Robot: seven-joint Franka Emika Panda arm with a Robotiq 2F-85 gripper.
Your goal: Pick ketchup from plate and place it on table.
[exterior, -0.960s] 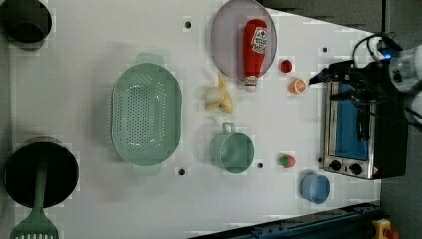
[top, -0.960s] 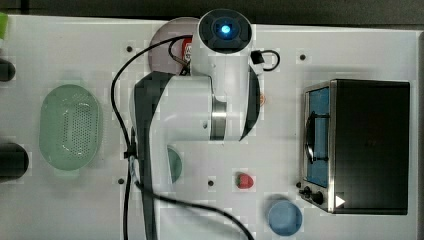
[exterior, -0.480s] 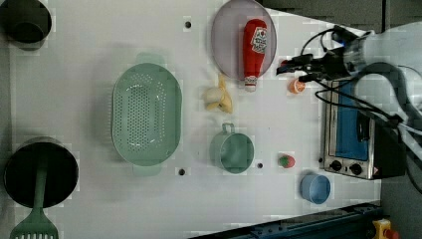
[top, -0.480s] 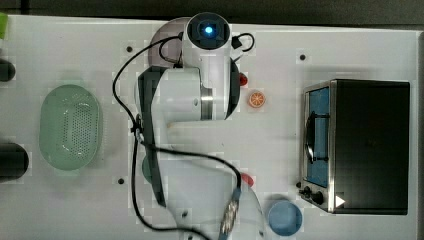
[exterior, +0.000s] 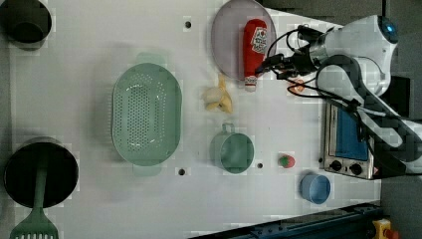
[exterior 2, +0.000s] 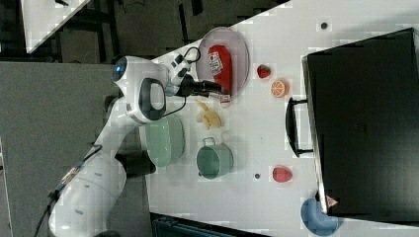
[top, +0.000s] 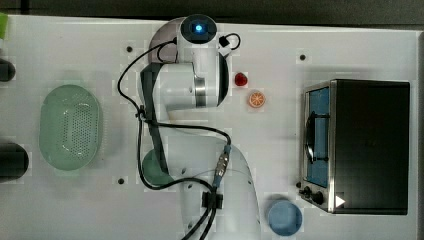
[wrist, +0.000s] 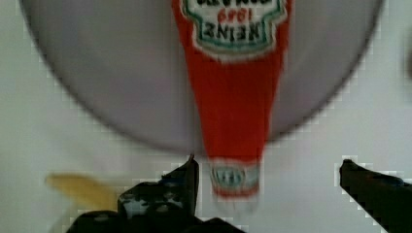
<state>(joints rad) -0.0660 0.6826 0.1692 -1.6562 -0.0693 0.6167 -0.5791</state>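
Observation:
The ketchup (exterior: 255,46) is a slim red bottle lying on the lilac-grey plate (exterior: 226,42), its white cap (exterior: 250,85) sticking out past the rim over the white table (exterior: 74,74). My gripper (exterior: 260,69) hovers at the cap end, open. In the wrist view the gripper (wrist: 268,164) has one dark finger (wrist: 187,177) on each side of the ketchup (wrist: 233,107) neck, clear of it. The right view has the gripper (exterior 2: 221,91) over the ketchup (exterior 2: 220,64). In the top view my arm hides the bottle; a sliver of plate (top: 161,36) shows.
A peeled banana (exterior: 217,97) lies just beside the plate. A green cup (exterior: 234,152), green perforated basket (exterior: 146,121), small red fruit (top: 241,79), orange slice (top: 256,99), toaster oven (top: 360,145) and blue bowl (top: 285,217) stand around. A black pot (exterior: 40,172) is far off.
The arm has swung from beside the oven over to the plate; in the left view the gripper travelled left and now hangs at the ketchup's cap end.

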